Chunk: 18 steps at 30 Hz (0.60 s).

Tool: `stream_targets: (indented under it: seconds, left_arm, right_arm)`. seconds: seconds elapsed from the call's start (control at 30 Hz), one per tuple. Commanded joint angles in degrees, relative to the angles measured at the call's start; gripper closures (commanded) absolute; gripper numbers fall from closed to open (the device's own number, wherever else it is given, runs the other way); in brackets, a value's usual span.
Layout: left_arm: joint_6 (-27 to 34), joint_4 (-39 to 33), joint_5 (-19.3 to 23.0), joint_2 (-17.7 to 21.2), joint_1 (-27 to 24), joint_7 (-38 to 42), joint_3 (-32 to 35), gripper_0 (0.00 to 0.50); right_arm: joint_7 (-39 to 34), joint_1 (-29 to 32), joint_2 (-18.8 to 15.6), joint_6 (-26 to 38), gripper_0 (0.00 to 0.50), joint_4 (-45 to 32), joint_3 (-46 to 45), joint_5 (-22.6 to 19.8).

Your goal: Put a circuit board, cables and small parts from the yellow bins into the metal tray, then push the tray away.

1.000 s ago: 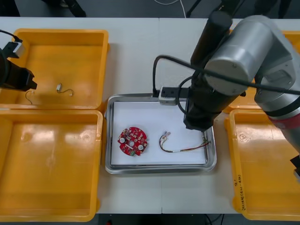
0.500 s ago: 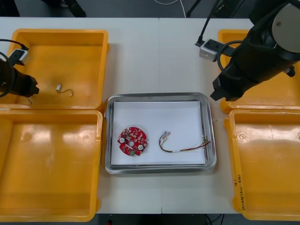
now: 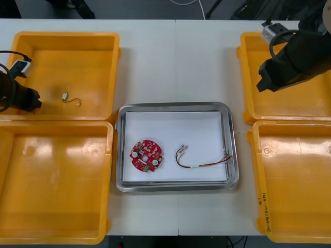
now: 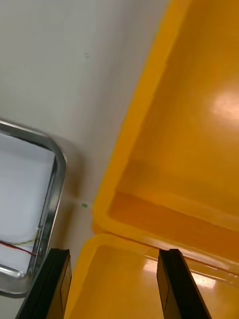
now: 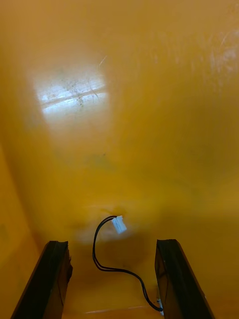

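**A:** Take the metal tray as the mark. What lies round it?

**B:** It sits mid-way on the light table, white inside. Four yellow bins flank it. On its left are the far left bin and the near left bin. On its right are the far right bin and the near right bin.

**A:** And the arms?

**B:** The right gripper hangs over the far right bin, beyond the tray's far right corner. In its wrist view the right gripper has its jaws wide with nothing between them. It is beyond the seam where the two right bins meet, and the tray's rim is off to one side. The left gripper is well left of the tray, low in the far left bin.

**A:** Are its jaws open too?

**B:** Yes. In its wrist view the left gripper has its jaws spread wide and gripping nothing. A black cable curls on the bin floor between the fingers, its white plug just past the tips.

**A:** What is in the tray itself?

**B:** A round red circuit board lies in the tray's near left part. A red and yellow cable lies to the board's right, apart from it, and runs to the tray's right wall.

**A:** Anything smaller?

**B:** A thin wire with a pale end lies in the far left bin, between the left gripper and the tray.
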Motion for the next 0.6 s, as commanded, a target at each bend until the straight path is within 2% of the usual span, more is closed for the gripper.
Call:
stream_targets:
  seconds: [0.03,0.2,0.33,0.37,0.4,0.43,0.47,0.5,0.6]
  left_arm:
    - [-0.89,0.67,1.30,2.48,-2.47,-6.50,-0.53,0.000]
    - [-1.15,1.29,2.26,2.30,-2.47,-6.85,-0.62,0.000]
    - [-1.24,1.46,3.05,2.13,-2.47,-7.11,-0.62,0.002]
    - [-1.24,1.46,3.14,2.04,-2.38,-7.11,-0.62,0.020]
    - [-1.24,1.37,3.32,2.04,-2.38,-7.11,-0.62,0.081]
    - [-1.24,1.46,3.49,2.13,-2.29,-7.20,-0.62,0.199]
    - [-1.24,1.46,3.67,2.04,-2.20,-7.29,-0.62,0.367]
    - [-1.24,1.46,3.84,2.04,-2.12,-7.38,-0.62,0.485]
    - [-1.24,1.46,4.28,2.04,-1.94,-7.73,-0.62,0.500]
  right_arm:
    - [-1.54,-4.15,-1.60,0.22,0.000,5.45,-4.36,3.82]
    - [-1.63,-6.17,-1.60,0.22,0.000,12.75,-5.77,7.16]
    - [-1.63,-6.52,-1.60,-2.20,0.000,16.88,-8.14,9.88]
    - [-1.72,-6.52,-1.60,-2.46,0.000,17.40,-8.49,10.23]
    - [-1.63,-6.61,-1.60,-2.99,0.000,18.55,-9.29,10.94]
    - [-1.63,-6.78,-1.60,-3.61,0.000,19.78,-9.99,11.46]
    - [-1.63,-7.22,-1.60,-4.13,0.000,21.36,-10.69,11.82]
    - [-1.63,-7.66,-1.60,-4.66,0.000,22.68,-11.04,12.08]
    - [-1.80,-9.33,-1.60,-6.24,0.000,26.90,-12.27,12.52]
